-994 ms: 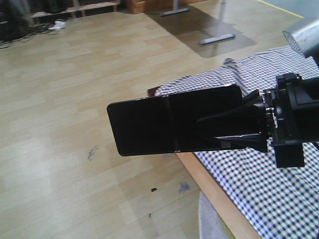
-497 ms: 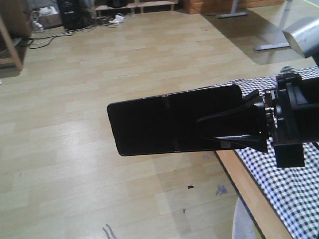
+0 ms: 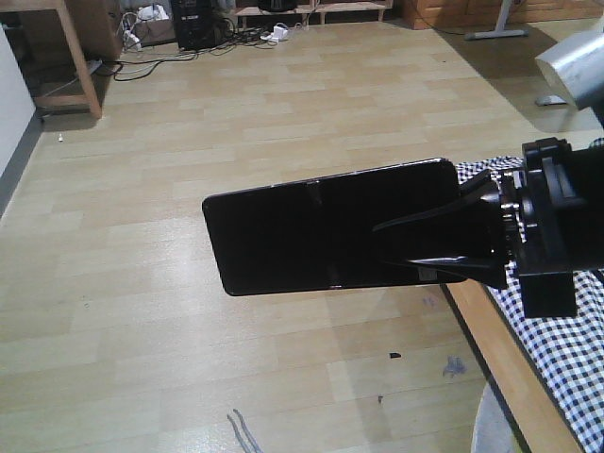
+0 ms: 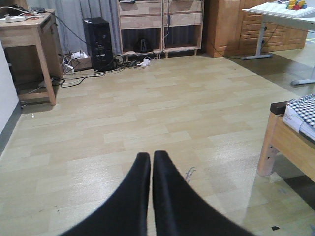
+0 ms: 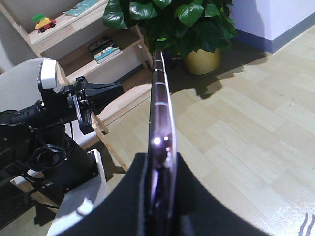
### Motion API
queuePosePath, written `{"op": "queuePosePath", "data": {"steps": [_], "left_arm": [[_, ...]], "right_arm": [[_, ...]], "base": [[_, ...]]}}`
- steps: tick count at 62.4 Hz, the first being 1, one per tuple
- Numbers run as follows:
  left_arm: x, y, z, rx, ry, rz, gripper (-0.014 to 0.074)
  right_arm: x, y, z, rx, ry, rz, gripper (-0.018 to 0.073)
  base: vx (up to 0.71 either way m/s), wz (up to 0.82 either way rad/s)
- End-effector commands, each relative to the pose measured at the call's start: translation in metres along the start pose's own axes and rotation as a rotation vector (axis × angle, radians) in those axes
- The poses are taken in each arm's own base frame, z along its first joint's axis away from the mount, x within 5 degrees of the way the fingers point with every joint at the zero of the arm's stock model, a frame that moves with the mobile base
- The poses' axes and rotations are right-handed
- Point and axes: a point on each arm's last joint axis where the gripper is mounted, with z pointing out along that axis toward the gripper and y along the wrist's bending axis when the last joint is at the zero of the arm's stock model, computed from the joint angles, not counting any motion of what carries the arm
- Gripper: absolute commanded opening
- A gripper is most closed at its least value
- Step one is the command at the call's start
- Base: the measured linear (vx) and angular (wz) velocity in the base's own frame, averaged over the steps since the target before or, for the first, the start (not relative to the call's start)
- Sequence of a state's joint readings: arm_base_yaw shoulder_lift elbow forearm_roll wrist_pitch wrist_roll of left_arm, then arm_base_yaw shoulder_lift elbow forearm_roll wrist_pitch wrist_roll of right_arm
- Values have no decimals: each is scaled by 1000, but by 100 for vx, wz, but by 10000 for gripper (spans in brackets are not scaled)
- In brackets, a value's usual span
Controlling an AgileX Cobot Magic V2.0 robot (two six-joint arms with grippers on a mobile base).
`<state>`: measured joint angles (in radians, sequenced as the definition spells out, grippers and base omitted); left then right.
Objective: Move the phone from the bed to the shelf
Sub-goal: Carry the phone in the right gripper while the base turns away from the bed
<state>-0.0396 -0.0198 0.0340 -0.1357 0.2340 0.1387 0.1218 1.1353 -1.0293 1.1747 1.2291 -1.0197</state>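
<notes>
The left pincer [image 4: 150, 156] is clenched, its two black fingers pressed together with nothing between them. It points out level above the wood-plank floor [image 4: 147, 108]. In the right wrist view that arm reaches sideways in front of the shelf [image 5: 93, 37], whose pale boards carry a small toy [image 5: 44, 22] and flat books [image 5: 106, 49]. Any print on the books is too small to read.

In the front view the phone [image 3: 321, 226] is up in the air over the floor. Its long axis is nearly level, its glossy black face is toward the camera, and a seam crosses its middle. A small pale sticker [image 3: 429, 275] sits near the gripped end, with lettering too small to read. The right pincer [image 3: 377, 245] grasps the phone's right end, and its arm comes in level from the right edge. From the right wrist the phone shows edge-on, with its pinkish rim squeezed between the fingers [image 5: 140, 182]. The checked bed [image 3: 566, 349] lies at lower right beneath the arm, and the phone hangs beyond its wooden edge.
</notes>
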Motion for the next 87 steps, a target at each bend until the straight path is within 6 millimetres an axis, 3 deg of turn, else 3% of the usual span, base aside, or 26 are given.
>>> {"op": "queuePosePath", "data": {"steps": [1,87], "left_arm": [[-6,1,-1,-9,-77,-13,1],[-6,1,-1,-9,-77,-13,1]], "right_arm": [[-11,18,-7,-91,-68,-24,-4],[-11,18,-7,-91,-68,-24,-4]], "base": [[-1,10],[9,7]]}}
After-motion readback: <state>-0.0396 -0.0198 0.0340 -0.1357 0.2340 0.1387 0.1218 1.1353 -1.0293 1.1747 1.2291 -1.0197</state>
